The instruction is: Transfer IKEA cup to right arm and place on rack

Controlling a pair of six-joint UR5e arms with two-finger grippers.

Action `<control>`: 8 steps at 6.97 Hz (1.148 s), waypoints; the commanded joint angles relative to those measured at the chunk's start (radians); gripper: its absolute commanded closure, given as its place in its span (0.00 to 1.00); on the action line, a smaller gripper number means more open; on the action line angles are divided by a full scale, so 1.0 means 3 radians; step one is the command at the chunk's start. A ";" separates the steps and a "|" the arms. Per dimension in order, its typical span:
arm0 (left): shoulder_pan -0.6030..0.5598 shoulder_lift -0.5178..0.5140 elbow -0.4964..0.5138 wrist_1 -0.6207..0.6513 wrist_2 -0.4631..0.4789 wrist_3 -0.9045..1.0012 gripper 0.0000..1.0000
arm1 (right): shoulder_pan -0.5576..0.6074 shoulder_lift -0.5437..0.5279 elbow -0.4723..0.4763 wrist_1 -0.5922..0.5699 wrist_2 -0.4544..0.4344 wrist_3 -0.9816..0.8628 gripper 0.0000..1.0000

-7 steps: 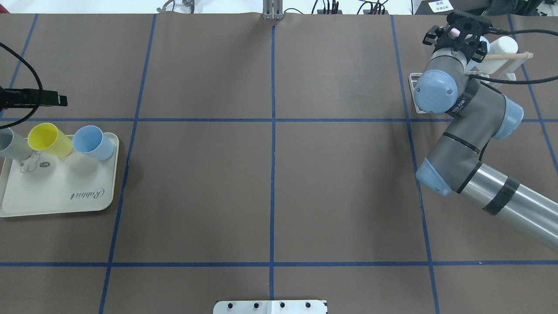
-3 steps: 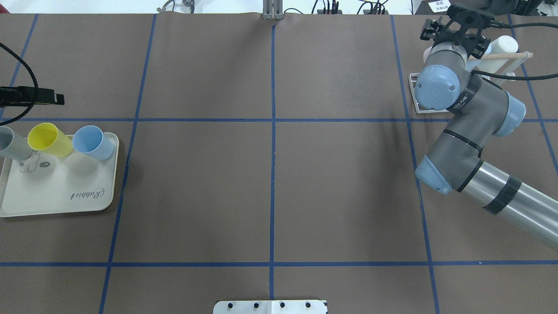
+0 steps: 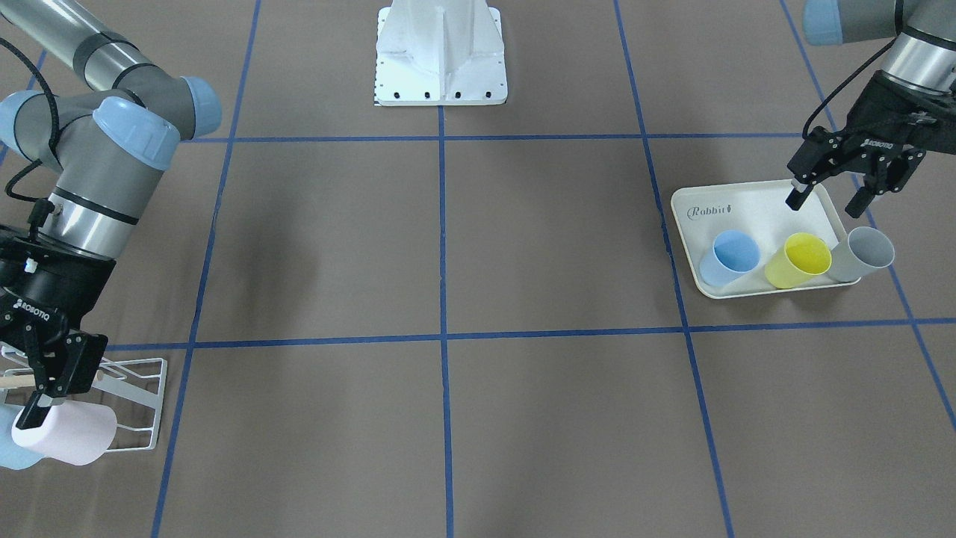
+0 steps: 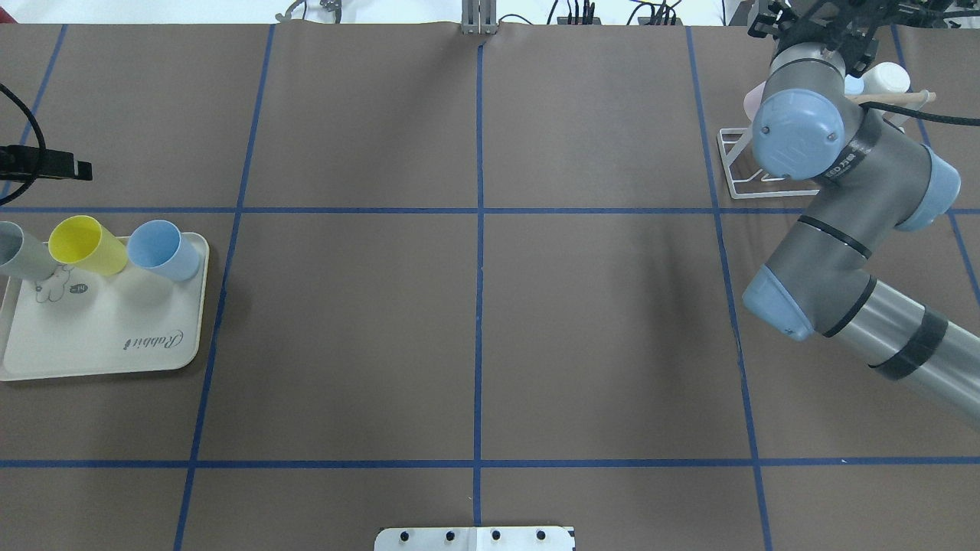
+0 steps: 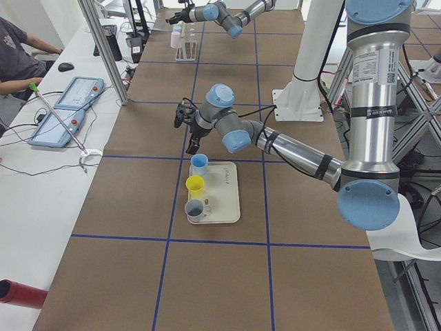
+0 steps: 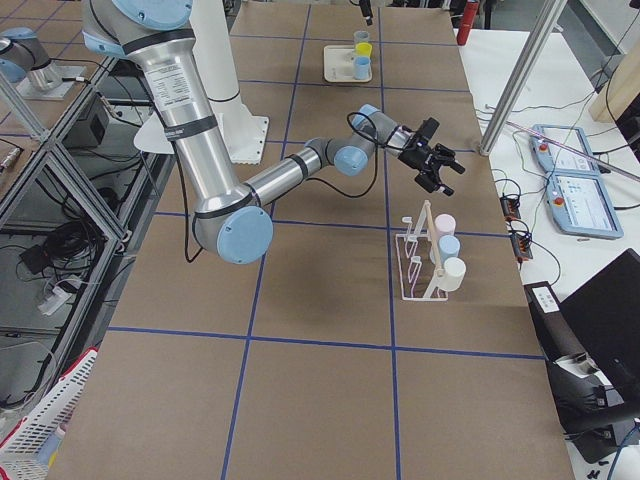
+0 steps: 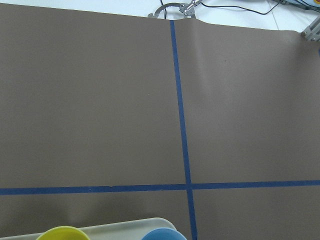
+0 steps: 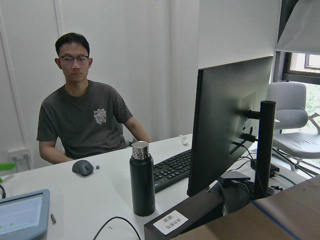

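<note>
Pink cup racked; both tools empty.
Front-facing: the right tool (image 3: 46,396), marked ROBOTIQ, is by the pink cup (image 3: 71,435) lying on the rack (image 3: 142,407). The left tool (image 3: 825,200), also marked ROBOTIQ, has its jaws wide above the tray (image 3: 762,209) printed "Rabbit". Exterior right: the right tool's jaws are spread, clear of the pink cup.

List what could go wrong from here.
1. The right gripper, open, appears very close to the pink cup on the rack; pulling away could clip it off.
2. The left gripper hangs open above the tray, where the yellow cup and grey cup stand close together; descending could knock a neighbour.
</note>
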 commanded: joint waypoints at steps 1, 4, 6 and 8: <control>-0.0211 0.0057 0.0035 0.0285 -0.0229 0.0501 0.00 | 0.0001 -0.0189 0.0500 -0.0002 0.0001 0.0231 0.00; -0.0304 0.0068 0.0065 0.1071 -0.0363 0.1054 0.00 | -0.0030 -0.0205 0.0956 0.0014 0.0168 0.0824 0.00; -0.0507 0.0038 0.0355 0.1110 -0.0658 0.1269 0.00 | -0.0177 -0.0104 0.1161 0.0034 0.0226 0.1167 0.00; -0.0784 -0.0019 0.0652 0.1095 -0.0874 0.1724 0.00 | -0.0468 0.0009 0.1213 0.0303 0.0231 0.1449 0.00</control>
